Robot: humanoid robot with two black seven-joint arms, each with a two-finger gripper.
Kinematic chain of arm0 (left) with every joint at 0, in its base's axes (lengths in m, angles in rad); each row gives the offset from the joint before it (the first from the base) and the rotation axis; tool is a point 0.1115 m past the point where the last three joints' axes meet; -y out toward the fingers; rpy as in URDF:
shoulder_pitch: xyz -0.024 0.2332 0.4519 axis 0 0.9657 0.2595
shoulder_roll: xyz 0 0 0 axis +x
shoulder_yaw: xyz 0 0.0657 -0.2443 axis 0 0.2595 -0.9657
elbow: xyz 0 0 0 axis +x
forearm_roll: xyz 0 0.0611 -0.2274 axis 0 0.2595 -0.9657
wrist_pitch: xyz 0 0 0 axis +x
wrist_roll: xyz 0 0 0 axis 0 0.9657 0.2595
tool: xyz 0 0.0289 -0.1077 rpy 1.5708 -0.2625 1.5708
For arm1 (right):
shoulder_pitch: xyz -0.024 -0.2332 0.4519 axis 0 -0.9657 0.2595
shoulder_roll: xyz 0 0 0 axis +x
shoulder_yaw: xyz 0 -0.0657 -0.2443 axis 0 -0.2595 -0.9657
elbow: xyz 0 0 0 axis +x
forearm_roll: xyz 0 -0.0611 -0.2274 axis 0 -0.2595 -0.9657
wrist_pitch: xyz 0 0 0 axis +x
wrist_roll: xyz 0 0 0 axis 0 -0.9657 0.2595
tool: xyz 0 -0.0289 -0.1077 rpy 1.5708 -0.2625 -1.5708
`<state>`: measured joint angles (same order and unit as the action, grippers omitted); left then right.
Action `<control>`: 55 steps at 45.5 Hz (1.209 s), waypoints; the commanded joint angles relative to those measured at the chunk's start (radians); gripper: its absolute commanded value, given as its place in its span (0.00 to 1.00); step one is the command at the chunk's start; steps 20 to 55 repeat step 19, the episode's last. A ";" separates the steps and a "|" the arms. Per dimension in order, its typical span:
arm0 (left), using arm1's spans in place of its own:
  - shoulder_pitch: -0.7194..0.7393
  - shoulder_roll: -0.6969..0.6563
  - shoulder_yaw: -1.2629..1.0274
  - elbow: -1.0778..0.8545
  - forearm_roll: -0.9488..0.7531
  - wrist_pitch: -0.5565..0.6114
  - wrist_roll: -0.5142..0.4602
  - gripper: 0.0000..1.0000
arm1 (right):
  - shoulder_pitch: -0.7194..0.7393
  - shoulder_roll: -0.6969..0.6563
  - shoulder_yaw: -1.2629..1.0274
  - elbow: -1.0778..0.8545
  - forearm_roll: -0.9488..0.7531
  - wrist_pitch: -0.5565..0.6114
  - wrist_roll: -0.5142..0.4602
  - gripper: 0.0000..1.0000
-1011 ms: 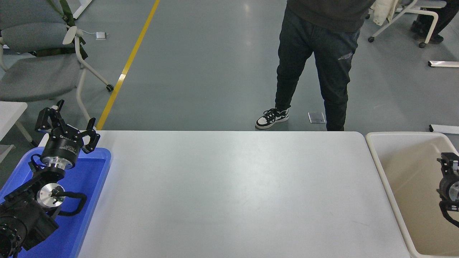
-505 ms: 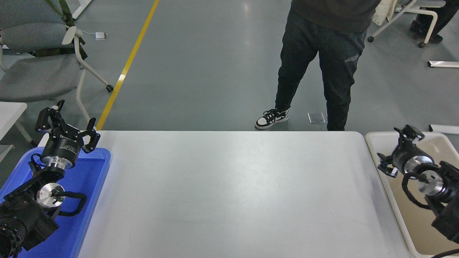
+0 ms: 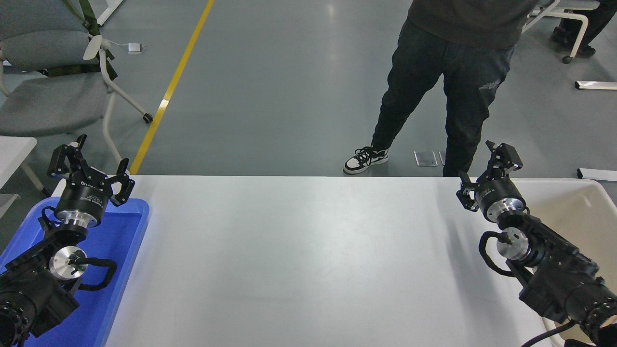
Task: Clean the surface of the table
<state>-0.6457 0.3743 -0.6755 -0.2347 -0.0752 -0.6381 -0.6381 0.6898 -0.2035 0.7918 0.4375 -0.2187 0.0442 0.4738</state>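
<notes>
The table surface (image 3: 308, 260) is a large matte white top with nothing lying on it. My right gripper (image 3: 484, 173) is open and empty, held above the table's far right corner, its arm reaching in from the lower right. My left gripper (image 3: 89, 168) is open and empty, parked at the far left over the back end of the blue tray (image 3: 120, 241).
A beige-white bin (image 3: 585, 202) stands off the table's right edge, partly hidden by my right arm. A person (image 3: 448, 82) in dark trousers stands just beyond the table's far edge. A grey chair (image 3: 53, 91) stands at the back left.
My right arm has swung in from the right edge, leftward over the bin, to the table's far right corner. The person has shifted slightly right. The left arm has not moved.
</notes>
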 commanded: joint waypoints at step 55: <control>-0.002 0.000 -0.001 0.000 0.000 0.000 0.000 1.00 | 0.016 -0.047 -0.117 -0.014 -0.008 0.031 0.042 1.00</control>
